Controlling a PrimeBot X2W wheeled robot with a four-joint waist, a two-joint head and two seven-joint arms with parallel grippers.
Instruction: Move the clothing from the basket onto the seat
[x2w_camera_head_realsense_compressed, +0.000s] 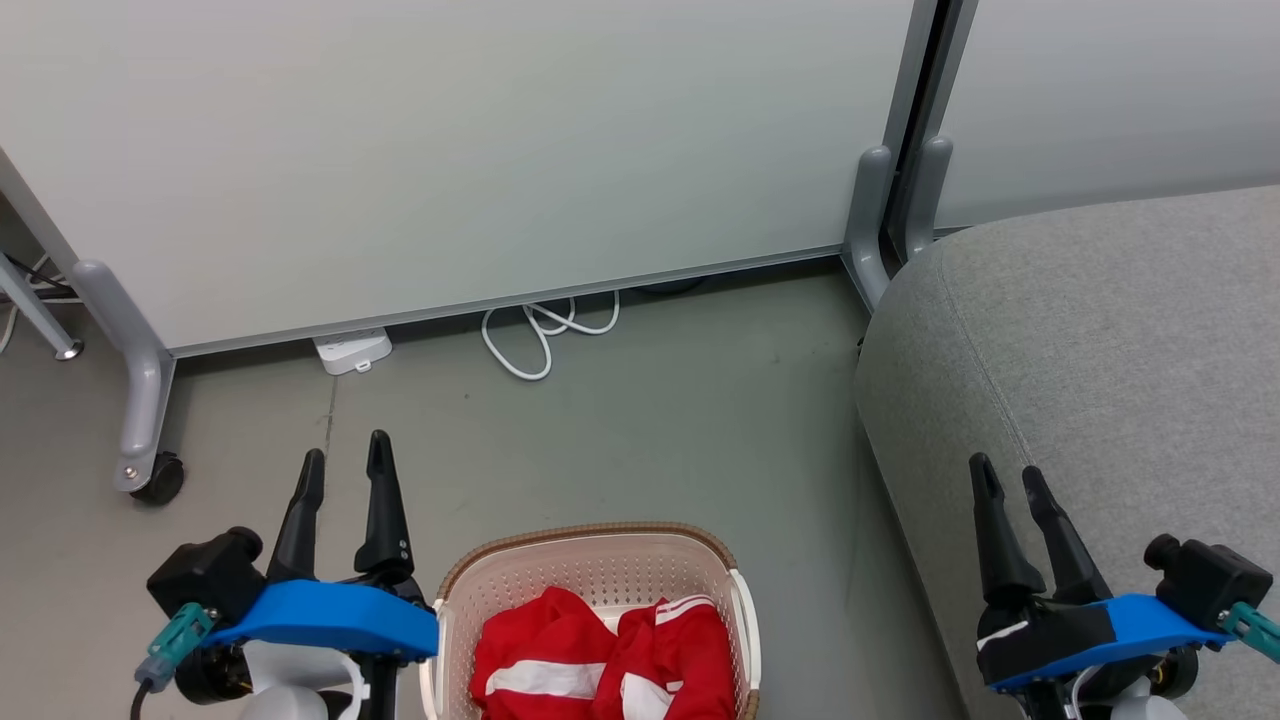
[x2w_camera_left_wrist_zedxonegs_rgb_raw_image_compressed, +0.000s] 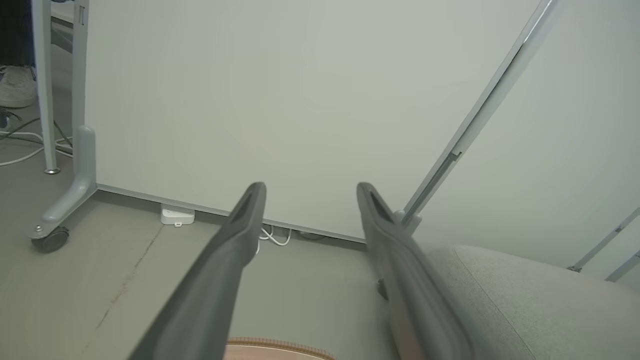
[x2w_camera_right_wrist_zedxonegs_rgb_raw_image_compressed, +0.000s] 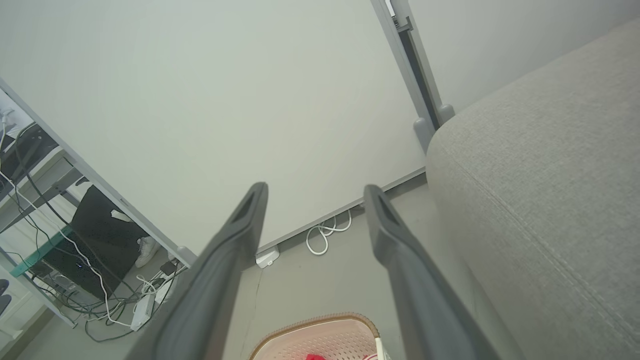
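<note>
While the clothing (x2w_camera_head_realsense_compressed: 600, 660) is lying bunched inside the basket (x2w_camera_head_realsense_compressed: 590, 530), its red folds and white stripes are covering the basket's floor, and the perforated far wall is showing bare above them. Just left of the basket, the left gripper (x2w_camera_head_realsense_compressed: 347, 447) is hovering over the floor (x2w_camera_head_realsense_compressed: 680, 420), its two dark fingers standing apart with nothing between them. Well to the right of the basket, the right gripper (x2w_camera_head_realsense_compressed: 1005, 467) is showing against the edge of the seat (x2w_camera_head_realsense_compressed: 1100, 350), its fingers likewise spread and clasping nothing. That grey, rounded seat is sitting right of the basket, apart from it, with a strip of floor running between them. Beyond the basket, a pale partition (x2w_camera_head_realsense_compressed: 480, 150) is standing, and a looped white cable (x2w_camera_head_realsense_compressed: 540, 335) and a white power strip (x2w_camera_head_realsense_compressed: 352, 350) are lying at its foot. Further left of the basket, a grey leg on a black caster (x2w_camera_head_realsense_compressed: 158, 478) is resting on the floor. Seen from the right wrist, the basket's brown rim is peeking between the fingers, with a scrap of red inside.
</note>
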